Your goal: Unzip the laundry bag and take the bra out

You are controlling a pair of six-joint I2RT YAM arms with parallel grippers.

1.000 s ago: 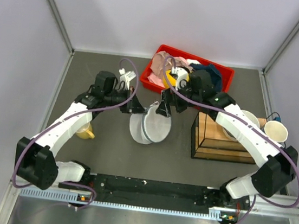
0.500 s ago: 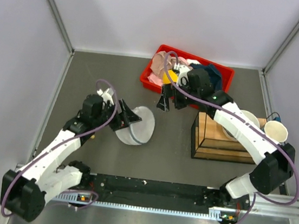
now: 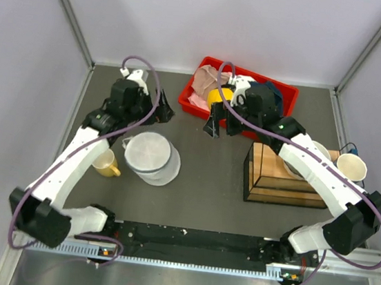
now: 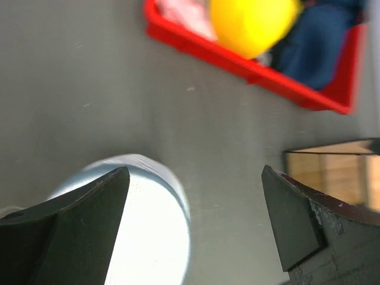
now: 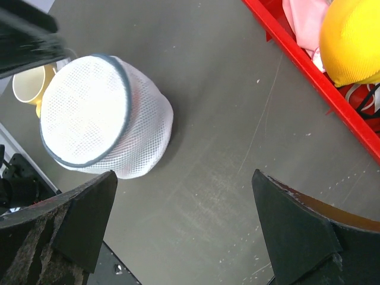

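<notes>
Overhead view of two robot arms working on a dark grey tabletop [image 3: 224, 209]. The laundry bag [image 3: 150, 157], a white mesh ball with a flat round end disc facing up, rests on the tabletop in front of the left arm, touching neither claw. A yellow mug [image 3: 107, 166] stands just beside it on the left.

The left claw [image 4: 193, 178] hangs above the bag's far side with its fingers spread wide and nothing between them. The right claw [image 5: 184, 178] hovers near the front edge of a red tray [image 3: 288, 92], also spread wide and empty.

No red shows through the mesh, but the removal is probably not done yet. Whether the zip is open cannot be told from these views.

The red tray at the back holds a beige-pink cloth [image 3: 203, 85], a rounded yellow object [image 3: 220, 96] and a navy cloth [image 3: 269, 93]. In the right wrist view, thin dark straps [image 5: 363, 98] with a touch of red lie under the yellow object. Too little shows to be sure what they belong to.

On the right stands a wooden box [image 3: 276, 177], its inside hidden. A paper cup [image 3: 351, 166] stands near it, its contents unclear.
</notes>
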